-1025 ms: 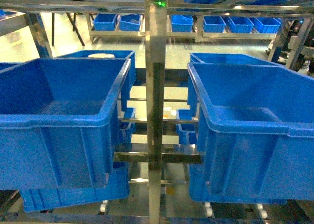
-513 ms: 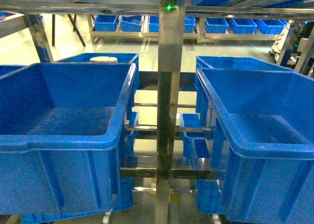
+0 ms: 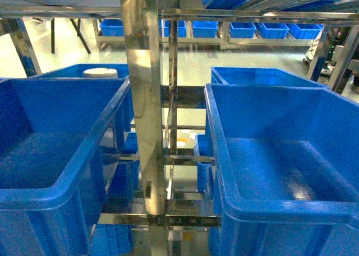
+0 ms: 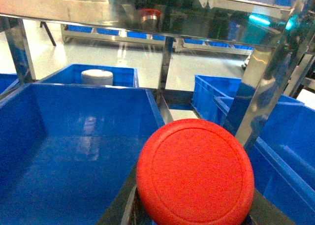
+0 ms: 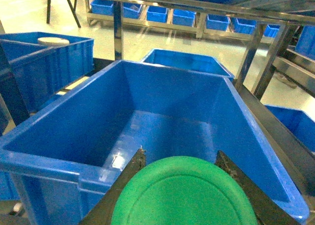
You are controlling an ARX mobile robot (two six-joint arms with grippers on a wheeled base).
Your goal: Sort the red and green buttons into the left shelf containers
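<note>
Your left hand (image 4: 194,220) carries a red button (image 4: 195,178), its domed cap filling the lower middle of the left wrist view; dark fingers (image 4: 129,205) close against the cap's lower edges, clamped on it. The cap sits over the right rim of a deep blue bin (image 4: 74,136), between that bin and a steel shelf post (image 4: 268,87). Behind that bin, another blue bin holds a white roll (image 4: 97,76).

Your right hand (image 5: 183,220) grips a green button (image 5: 183,191), dark fingers (image 5: 129,178) pressing its cap from both sides. The green cap hangs at the near rim of a second large blue bin (image 5: 162,116), with a smaller blue bin (image 5: 189,61) just beyond its far wall.

In the head view neither hand nor button shows: you see two blue bins, the left-hand bin (image 3: 50,155) and the right-hand bin (image 3: 280,155), standing apart on the shelf with a polished upright (image 3: 143,99) between them.
</note>
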